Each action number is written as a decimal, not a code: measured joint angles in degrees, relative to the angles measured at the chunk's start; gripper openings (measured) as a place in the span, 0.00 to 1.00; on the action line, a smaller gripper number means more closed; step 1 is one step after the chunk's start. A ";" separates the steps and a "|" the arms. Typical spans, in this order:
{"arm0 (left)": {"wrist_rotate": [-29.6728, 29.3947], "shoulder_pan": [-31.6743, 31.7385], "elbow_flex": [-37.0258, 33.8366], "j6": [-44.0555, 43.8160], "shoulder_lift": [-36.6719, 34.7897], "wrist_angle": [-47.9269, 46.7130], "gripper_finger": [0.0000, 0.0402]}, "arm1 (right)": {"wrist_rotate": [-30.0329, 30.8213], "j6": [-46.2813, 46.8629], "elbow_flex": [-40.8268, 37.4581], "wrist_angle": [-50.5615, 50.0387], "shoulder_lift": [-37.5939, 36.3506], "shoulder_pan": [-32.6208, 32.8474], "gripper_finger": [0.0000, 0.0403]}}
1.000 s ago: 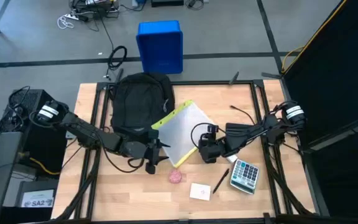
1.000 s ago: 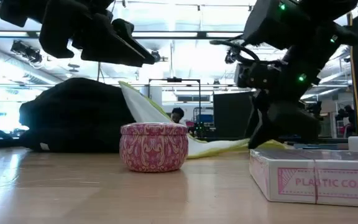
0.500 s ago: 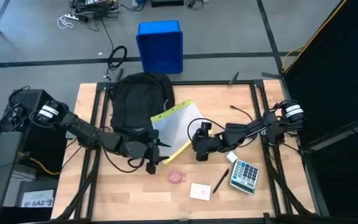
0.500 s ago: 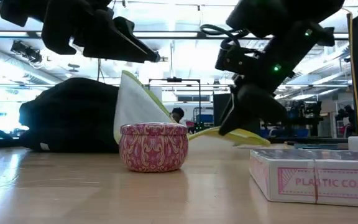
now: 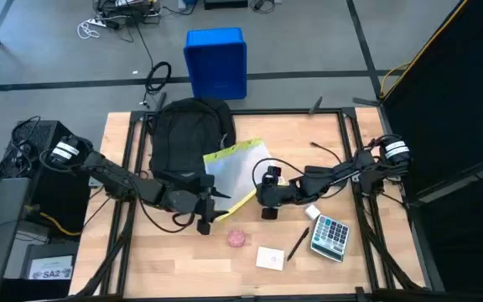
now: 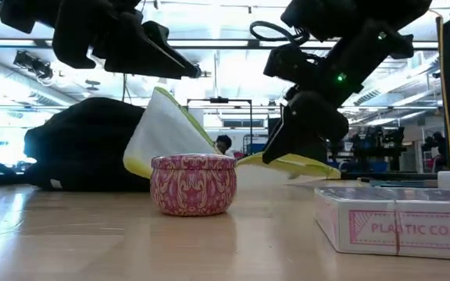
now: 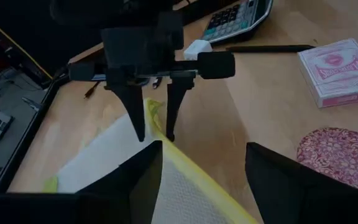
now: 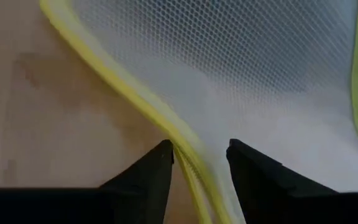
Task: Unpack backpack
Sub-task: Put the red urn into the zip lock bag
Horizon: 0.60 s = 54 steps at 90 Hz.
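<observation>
Right gripper (image 5: 266, 195) has its open fingers around the yellow edge of one white mesh pouch (image 5: 240, 170) at table centre; one backpack (image 5: 189, 134) lies at the far left of the table.

Right fingers (image 7: 132, 112) straddle the pouch's yellow-trimmed edge, not yet closed on it. Left gripper (image 5: 208, 210) hovers just left of the pouch's near corner, fingers (image 7: 135, 180) spread apart, holding nothing. Near side of the table holds one pink patterned tin (image 5: 238, 238), one boxed card deck (image 5: 270, 257), one black pen (image 5: 298, 245), one calculator (image 5: 330, 236) and one small white block (image 5: 312, 211). One blue bin (image 5: 216, 61) stands on the floor beyond the table.
</observation>
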 joint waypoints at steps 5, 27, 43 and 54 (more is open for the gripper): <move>0.00 0.00 0.00 -0.02 0.00 0.01 0.49 | -0.71 0.00 0.00 0.80 0.00 0.01 0.33; 0.43 0.02 0.00 -1.78 0.00 -0.03 0.49 | -3.95 0.59 0.00 4.11 0.00 -1.27 0.32; 1.63 0.02 0.00 -3.21 2.40 0.04 0.49 | -4.74 1.30 0.00 4.86 0.00 -1.90 0.32; 1.64 0.12 -0.04 -4.12 5.84 0.56 0.49 | -5.70 1.55 0.00 4.86 0.00 -1.98 0.30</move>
